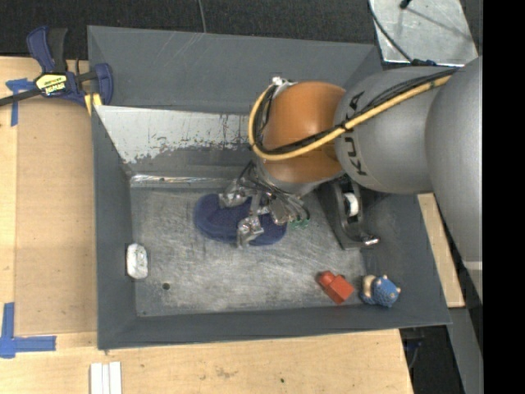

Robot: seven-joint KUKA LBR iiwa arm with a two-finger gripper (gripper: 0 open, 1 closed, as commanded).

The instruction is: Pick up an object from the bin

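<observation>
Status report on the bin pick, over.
Gripper low over blue disc, mid-bin. Hold not confirmed. Red block, blue toy, white lump lie apart, nothing in the way.

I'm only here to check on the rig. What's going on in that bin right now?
A grey KUKA arm with an orange wrist cover reaches in from the right. Its pincer is down at a dark blue, rounded soft thing in the middle of the grey metal bin. Whether it has gripped it cannot be told. A small white lump lies at the left. A red block and a blue-and-yellow toy lie at the view's lower right.
</observation>
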